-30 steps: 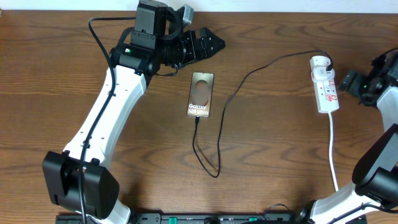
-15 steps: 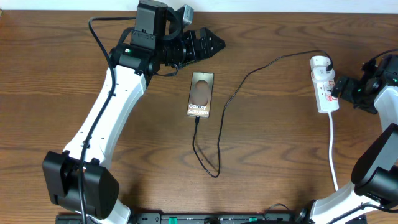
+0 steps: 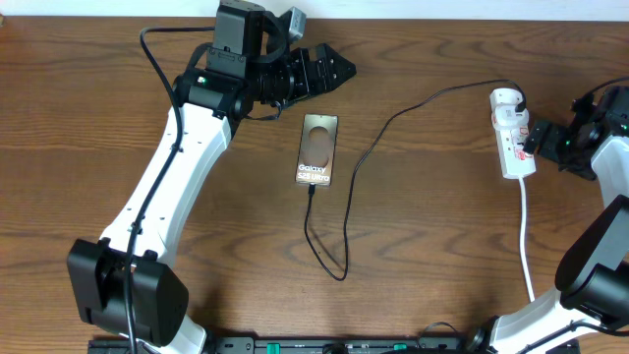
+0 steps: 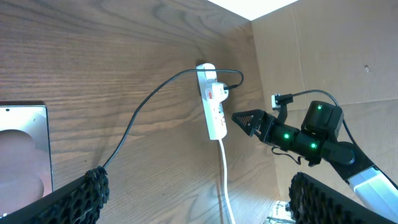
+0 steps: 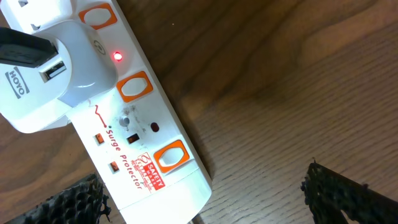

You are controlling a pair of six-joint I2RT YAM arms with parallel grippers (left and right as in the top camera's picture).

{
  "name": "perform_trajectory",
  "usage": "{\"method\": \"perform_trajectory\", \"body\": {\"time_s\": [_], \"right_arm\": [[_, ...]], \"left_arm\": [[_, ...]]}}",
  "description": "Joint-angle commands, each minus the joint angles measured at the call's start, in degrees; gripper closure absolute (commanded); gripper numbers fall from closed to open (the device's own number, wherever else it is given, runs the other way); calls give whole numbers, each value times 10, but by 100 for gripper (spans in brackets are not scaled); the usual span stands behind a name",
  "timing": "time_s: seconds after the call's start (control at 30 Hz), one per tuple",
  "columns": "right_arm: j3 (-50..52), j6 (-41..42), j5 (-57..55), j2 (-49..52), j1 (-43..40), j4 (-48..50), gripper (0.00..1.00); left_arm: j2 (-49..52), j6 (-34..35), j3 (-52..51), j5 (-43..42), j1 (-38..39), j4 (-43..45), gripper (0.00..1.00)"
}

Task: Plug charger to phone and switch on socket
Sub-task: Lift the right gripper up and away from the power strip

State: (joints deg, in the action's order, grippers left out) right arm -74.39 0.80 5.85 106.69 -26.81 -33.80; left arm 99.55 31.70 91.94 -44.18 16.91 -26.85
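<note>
Charger cable (image 3: 346, 221), thin and black, is laid in a loop on the wooden table (image 3: 442, 226): its small plug (image 3: 311, 191) is met by the lower short edge of the phone (image 3: 317, 150), though whether it is fully seated cannot be told. The far end is carried up and to the right to the white adapter (image 3: 505, 98). On the phone, which lies flat near the middle of the table, "Galaxy S25 Ultra" is printed in white below a pale oval sheen. The adapter is seated in the middle outlet of the socket (image 3: 515, 143), a white power strip at the right side, from which a thick white cord (image 3: 526, 231) is led toward the near edge. In the right wrist view "HOYO" is read on the adapter, "Surge Protector" is printed in red on the strip, and "SAFETY" can be made out on a red label. A small red lamp (image 5: 116, 57) is lit between two of three orange-rimmed switches. The right gripper (image 3: 533, 140) is held just beside the strip, its fingers (image 5: 345, 193) spread wide. The left gripper (image 3: 342, 69) is held above the phone's far end, its fingers (image 4: 84, 196) likewise spread, nothing between them.
</note>
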Motion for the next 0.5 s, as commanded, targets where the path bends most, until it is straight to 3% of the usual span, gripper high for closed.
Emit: {"method": "perform_trajectory", "body": {"time_s": [0.0, 0.2, 0.47], "right_arm": [[3, -7, 5, 4, 2, -1, 1], [3, -7, 5, -34, 3, -6, 1], [3, -7, 5, -184, 3, -8, 1]], "left_arm": [[-3, -2, 9, 3, -3, -1, 7], [-3, -2, 9, 3, -3, -1, 7], [-3, -2, 9, 3, -3, -1, 7]]}}
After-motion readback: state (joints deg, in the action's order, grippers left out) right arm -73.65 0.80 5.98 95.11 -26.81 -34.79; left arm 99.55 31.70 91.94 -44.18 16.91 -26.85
